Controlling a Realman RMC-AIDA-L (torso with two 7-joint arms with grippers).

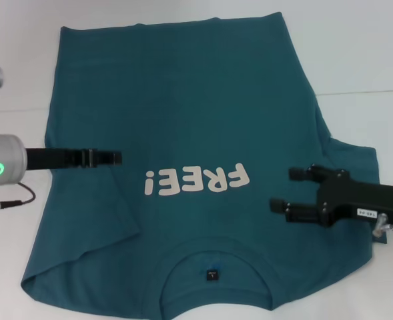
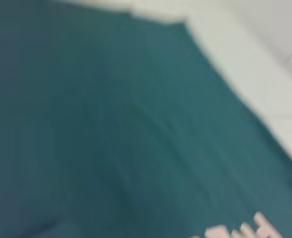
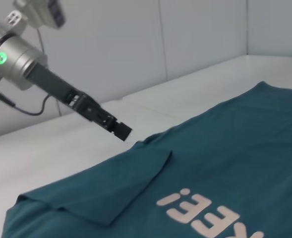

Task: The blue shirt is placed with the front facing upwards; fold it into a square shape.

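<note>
The blue shirt [image 1: 183, 100] lies spread face up on the white table, its cream "FREE!" lettering [image 1: 196, 180] in the middle and its collar [image 1: 213, 260] with a small dark label at the near edge. My left gripper [image 1: 116, 158] hovers partly open and empty over the shirt's left side, just left of the lettering; it also shows in the right wrist view [image 3: 122, 131], a little above the cloth. My right gripper [image 1: 284, 189] is open and empty over the shirt's right side, next to the lettering. The left wrist view shows teal cloth [image 2: 111, 124], white table and a bit of the lettering.
The shirt's left sleeve [image 1: 83, 227] lies as a loose flap with a raised crease, seen also in the right wrist view [image 3: 131, 183]. The right sleeve [image 1: 353, 160] spreads out under my right arm. White table [image 1: 363, 53] surrounds the shirt, with a wall behind.
</note>
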